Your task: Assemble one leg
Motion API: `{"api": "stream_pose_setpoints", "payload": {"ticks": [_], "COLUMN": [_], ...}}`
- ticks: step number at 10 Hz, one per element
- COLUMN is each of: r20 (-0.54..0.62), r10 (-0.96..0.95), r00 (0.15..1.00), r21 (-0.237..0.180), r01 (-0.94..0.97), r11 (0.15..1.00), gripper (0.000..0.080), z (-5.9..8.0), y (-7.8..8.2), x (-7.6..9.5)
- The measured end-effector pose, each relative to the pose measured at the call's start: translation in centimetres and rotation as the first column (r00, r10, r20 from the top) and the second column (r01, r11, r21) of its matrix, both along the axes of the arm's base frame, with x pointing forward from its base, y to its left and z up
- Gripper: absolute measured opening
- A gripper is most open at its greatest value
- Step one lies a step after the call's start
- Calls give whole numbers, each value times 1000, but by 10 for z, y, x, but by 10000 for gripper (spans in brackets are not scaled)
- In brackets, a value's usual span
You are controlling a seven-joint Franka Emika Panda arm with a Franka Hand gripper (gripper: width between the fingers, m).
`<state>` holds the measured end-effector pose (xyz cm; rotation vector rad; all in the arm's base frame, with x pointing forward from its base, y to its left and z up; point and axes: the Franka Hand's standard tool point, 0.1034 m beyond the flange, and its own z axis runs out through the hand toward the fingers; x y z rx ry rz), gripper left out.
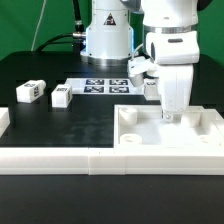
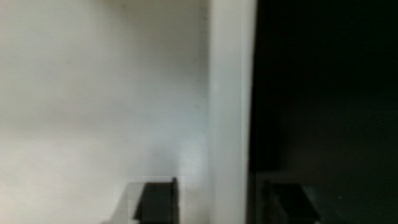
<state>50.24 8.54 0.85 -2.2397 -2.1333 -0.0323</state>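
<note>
In the exterior view, the marker board (image 1: 105, 85) lies flat on the black table (image 1: 60, 125), in front of the arm's white base (image 1: 105, 35). The leg (image 1: 62, 96) lies on the table just beside the marker board, on the exterior view's left of it, with its black-and-white tag showing. A second leg (image 1: 28, 92) lies farther out on the same side, apart from the first. Another tagged white block (image 1: 140, 67) shows at the marker board's far end, on the exterior view's right, close to the arm; how it rests I cannot tell. The large white tray-like part (image 1: 200, 135) sits nearer the camera than the marker board and on the exterior view's right of it, with a hole in its near corner. The gripper (image 1: 170, 117) reaches straight down onto this part, well apart from the leg. A long white rail (image 1: 60, 160) runs across the front of the table.

In the wrist view, the gripper (image 2: 224, 200) straddles a raised white wall of the tray-like part (image 2: 231, 100). White tray floor lies on one side of the wall and the black table (image 2: 329, 100) on the other. The fingers (image 2: 157, 200) are spread, and a strip of white floor shows between the clearer finger and the wall. The other finger is hard to make out against the black. Neither leg appears here.
</note>
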Motion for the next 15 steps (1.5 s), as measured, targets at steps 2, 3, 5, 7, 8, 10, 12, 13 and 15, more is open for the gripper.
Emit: {"api": "stream_pose_setpoints", "payload": {"ticks": [2,3,5,7,8,10,12,13,15], "r20": [0,0,0,0,1,14,21,27,18], "r10": [0,0,-1,-1,-2,-109,-150,-161,-192], "r00": [1000,1000,1000,1000,1000,994,988,987,981], "r21": [0,0,0,0,-1,-10,-20,-23,-28], "r01": [0,0,1,1,2,109,151,161,192], "r11": [1000,1000,1000,1000,1000,994,988,987,981], "gripper": [497,599,639,647,649,649,649,649,649], "z": [0,0,0,0,1,23,41,49,50], "y": [0,0,0,-1,-1,4,9,12,10], "x": [0,0,0,0,0,-16,-32,-35,-37]}}
